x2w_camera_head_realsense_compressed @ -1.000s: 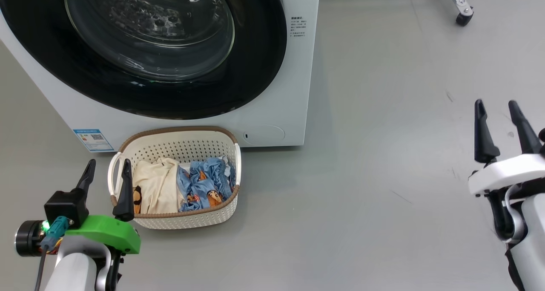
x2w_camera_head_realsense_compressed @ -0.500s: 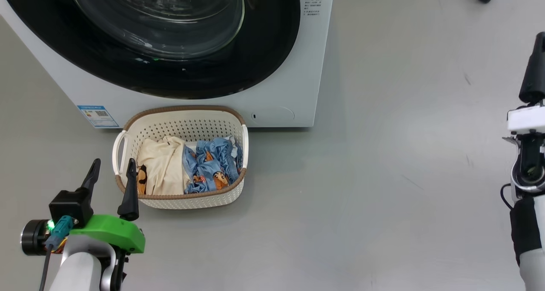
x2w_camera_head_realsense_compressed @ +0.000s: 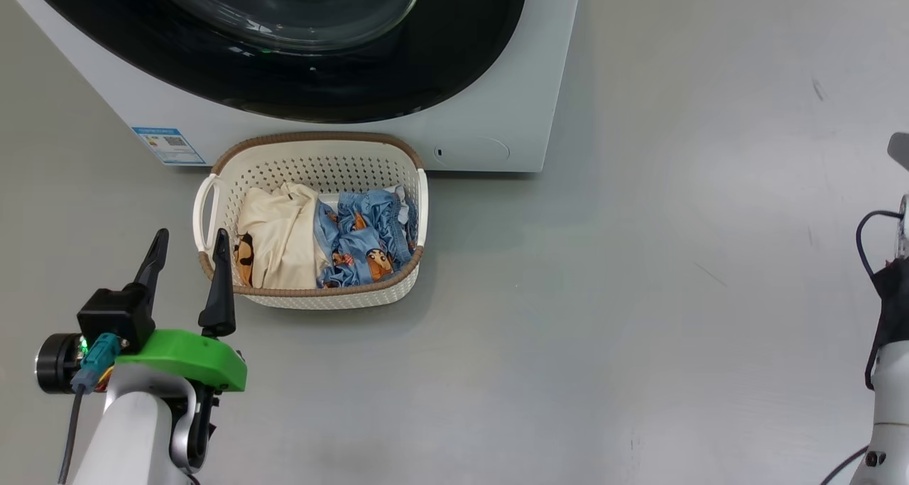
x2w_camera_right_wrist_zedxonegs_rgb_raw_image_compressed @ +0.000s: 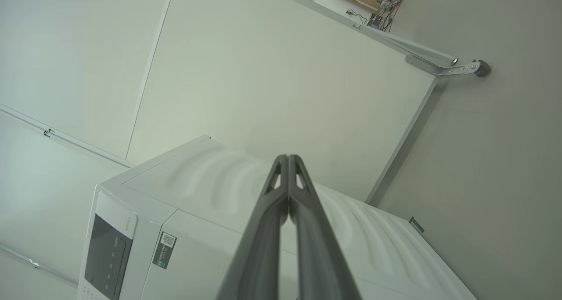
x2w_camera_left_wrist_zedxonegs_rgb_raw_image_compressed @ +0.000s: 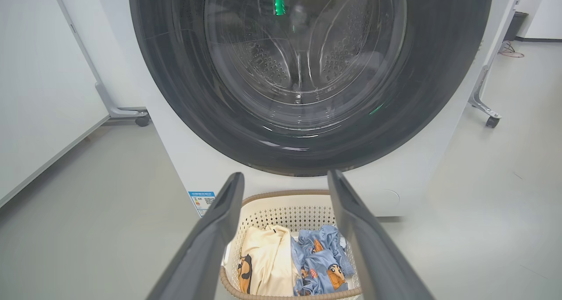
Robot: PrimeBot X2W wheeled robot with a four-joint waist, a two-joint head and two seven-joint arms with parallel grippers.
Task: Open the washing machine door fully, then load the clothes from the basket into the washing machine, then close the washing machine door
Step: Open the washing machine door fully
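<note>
Head view. Washer (x2w_camera_head_realsense_compressed: 497,116) takes up the 11-to-12 o'clock part of the frame and stands on grey floor (x2w_camera_head_realsense_compressed: 639,293). Door (x2w_camera_head_realsense_compressed: 319,80) is shut, its black rim flush against the white front, with the glass bowl at its centre. Blue label (x2w_camera_head_realsense_compressed: 170,145) sits low on the front, at the door's 7 o'clock.

Basket (x2w_camera_head_realsense_compressed: 319,300) is on the floor just before the washer, at 10 o'clock from frame centre, its back rim close under the door. Clothes (x2w_camera_head_realsense_compressed: 319,236) lie inside. A cream garment (x2w_camera_head_realsense_compressed: 277,236) is on the basket's 9 o'clock side. Blue garments (x2w_camera_head_realsense_compressed: 369,236) with cartoon prints are on the 3 o'clock side, touching the cream one.

Left pincer (x2w_camera_head_realsense_compressed: 190,240) is at 8 o'clock, spread wide with nothing between the fingers (x2w_camera_head_realsense_compressed: 220,286). The finger nearer the basket overlaps its near corner; contact cannot be told.

Left wrist view. The pincer (x2w_camera_left_wrist_zedxonegs_rgb_raw_image_compressed: 285,177) points at the door (x2w_camera_left_wrist_zedxonegs_rgb_raw_image_compressed: 167,80), and the drum (x2w_camera_left_wrist_zedxonegs_rgb_raw_image_compressed: 263,63) shows through the glass. Basket (x2w_camera_left_wrist_zedxonegs_rgb_raw_image_compressed: 285,193) and clothes (x2w_camera_left_wrist_zedxonegs_rgb_raw_image_compressed: 290,265) show between the fingers at 6 o'clock.

Right arm (x2w_camera_head_realsense_compressed: 884,393) is at the 3-to-4 o'clock edge of the head view, well apart from the basket.

Right wrist view. Right pincer (x2w_camera_right_wrist_zedxonegs_rgb_raw_image_compressed: 287,159) has its fingers pressed together tip to tip, gripping nothing. It is in open air, with the washer (x2w_camera_right_wrist_zedxonegs_rgb_raw_image_compressed: 184,247) at 7 o'clock and a white panel (x2w_camera_right_wrist_zedxonegs_rgb_raw_image_compressed: 285,71) at 12.
</note>
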